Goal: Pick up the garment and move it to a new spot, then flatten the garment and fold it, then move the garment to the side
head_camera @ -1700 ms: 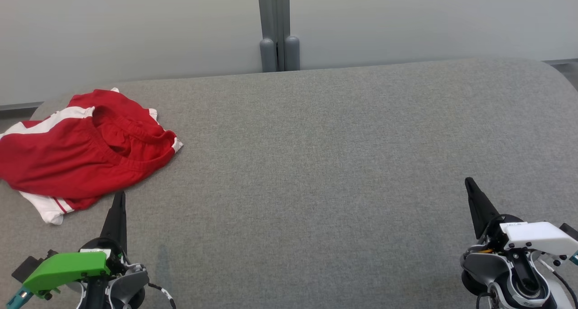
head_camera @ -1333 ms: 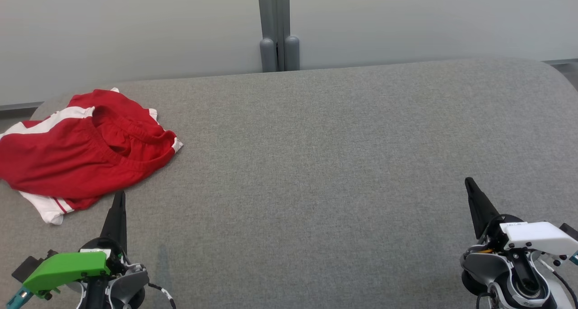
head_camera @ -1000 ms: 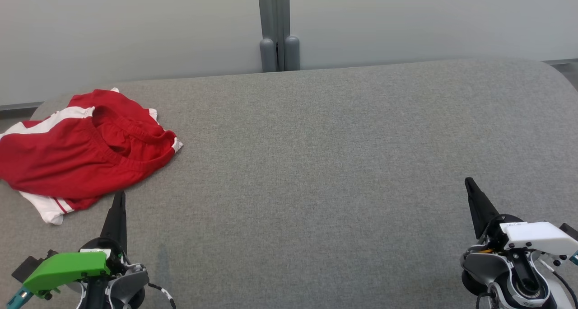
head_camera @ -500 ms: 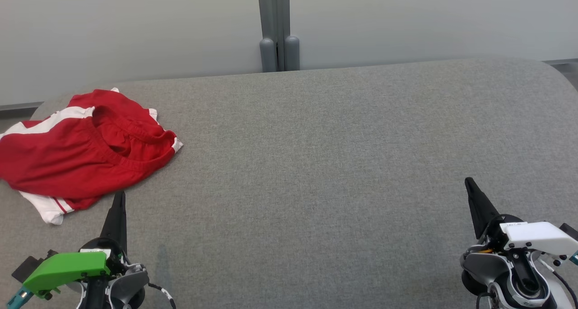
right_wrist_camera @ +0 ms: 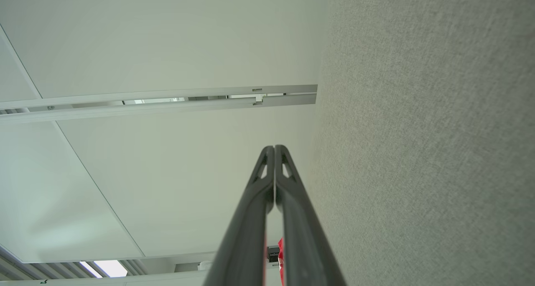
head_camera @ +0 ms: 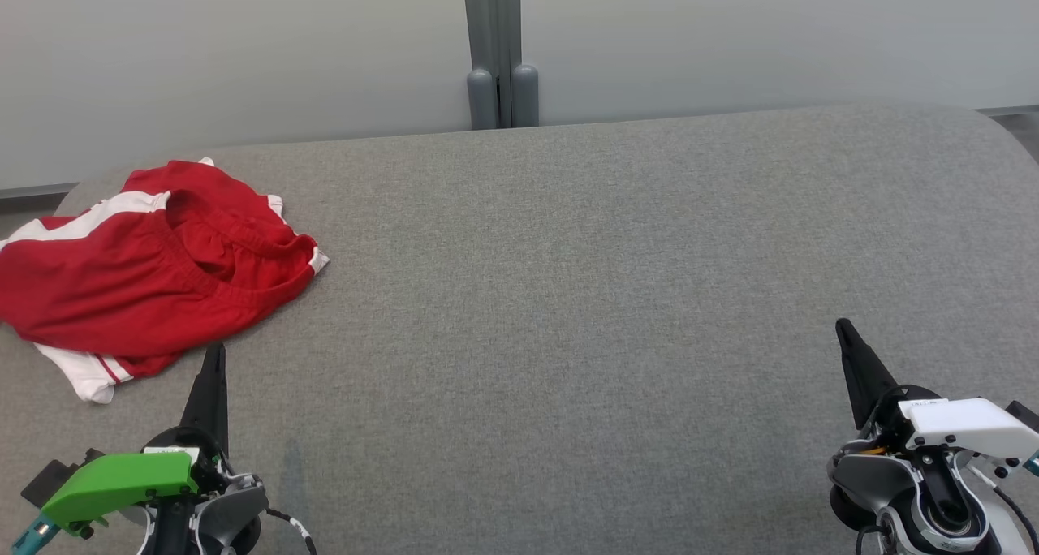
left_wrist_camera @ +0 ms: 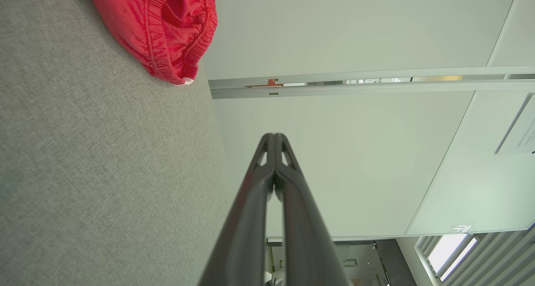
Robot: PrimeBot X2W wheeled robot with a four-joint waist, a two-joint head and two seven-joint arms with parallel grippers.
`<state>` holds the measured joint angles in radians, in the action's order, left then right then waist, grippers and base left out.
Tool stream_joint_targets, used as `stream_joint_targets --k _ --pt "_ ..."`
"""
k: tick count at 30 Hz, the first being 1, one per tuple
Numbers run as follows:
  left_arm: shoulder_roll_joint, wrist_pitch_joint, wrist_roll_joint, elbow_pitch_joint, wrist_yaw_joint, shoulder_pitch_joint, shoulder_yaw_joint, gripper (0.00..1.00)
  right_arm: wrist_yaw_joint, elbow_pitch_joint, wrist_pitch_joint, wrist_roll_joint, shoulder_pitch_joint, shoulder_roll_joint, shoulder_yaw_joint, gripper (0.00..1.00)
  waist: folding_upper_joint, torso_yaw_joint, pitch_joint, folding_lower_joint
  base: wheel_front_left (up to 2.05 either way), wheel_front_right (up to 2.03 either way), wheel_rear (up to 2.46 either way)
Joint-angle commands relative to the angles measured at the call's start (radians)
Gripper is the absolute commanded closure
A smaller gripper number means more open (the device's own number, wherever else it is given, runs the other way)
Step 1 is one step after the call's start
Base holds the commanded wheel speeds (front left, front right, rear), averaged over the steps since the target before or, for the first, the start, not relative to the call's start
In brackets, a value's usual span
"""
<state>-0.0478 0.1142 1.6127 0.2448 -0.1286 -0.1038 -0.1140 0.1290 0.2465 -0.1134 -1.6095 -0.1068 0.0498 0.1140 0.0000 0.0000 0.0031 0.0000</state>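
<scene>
Nothing moved — garment (head_camera: 154,271) unchanged; left gripper (head_camera: 216,350), right gripper (head_camera: 842,328) closed.

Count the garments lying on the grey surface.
1: red shorts with white trim, crumpled at the far left of the grey surface, just beyond the left claw. Anything underneath would be hidden.

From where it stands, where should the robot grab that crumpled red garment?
Probably the near edge of the garment, just ahead of the shut left gripper, approached from the robot's side: cloth lies layered there, offering a fold to pinch.
</scene>
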Motion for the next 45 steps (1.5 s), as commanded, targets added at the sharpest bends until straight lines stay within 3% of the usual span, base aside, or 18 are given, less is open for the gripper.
stream_joint_targets --k 1,22,23,33,45 --pt "-0.004 0.002 0.000 -0.001 -0.006 -0.012 -0.001 1.00 0.004 -0.004 -0.003 -0.007 -0.005 0.001 0.001 1.00 0.0000 0.000 0.000 0.0000 0.00 0.00 0.00" --pt "-0.004 0.002 0.000 -0.001 -0.006 -0.012 -0.001 1.00 0.004 -0.004 -0.003 -0.007 -0.005 0.001 0.001 1.00 0.0000 0.000 0.000 0.0000 0.00 0.00 0.00" --pt "0.000 0.000 0.000 0.000 0.000 0.000 0.000 0.00 0.000 0.000 0.000 0.000 0.000 0.000 0.000 0.00 0.0000 0.000 0.000 0.0000 0.00 0.00 0.00" --pt "0.007 -0.033 -0.021 0.011 0.002 0.026 0.016 0.00 -0.005 0.006 0.033 0.028 0.027 -0.008 -0.017 0.00 0.0000 0.001 0.001 0.0000 0.00 0.00 0.00" --pt "0.005 -0.090 -0.169 -0.030 0.001 0.026 0.024 0.00 -0.004 -0.040 0.090 0.178 0.029 -0.006 -0.046 0.00 0.0000 0.005 0.002 0.0000 0.00 0.00 0.00"
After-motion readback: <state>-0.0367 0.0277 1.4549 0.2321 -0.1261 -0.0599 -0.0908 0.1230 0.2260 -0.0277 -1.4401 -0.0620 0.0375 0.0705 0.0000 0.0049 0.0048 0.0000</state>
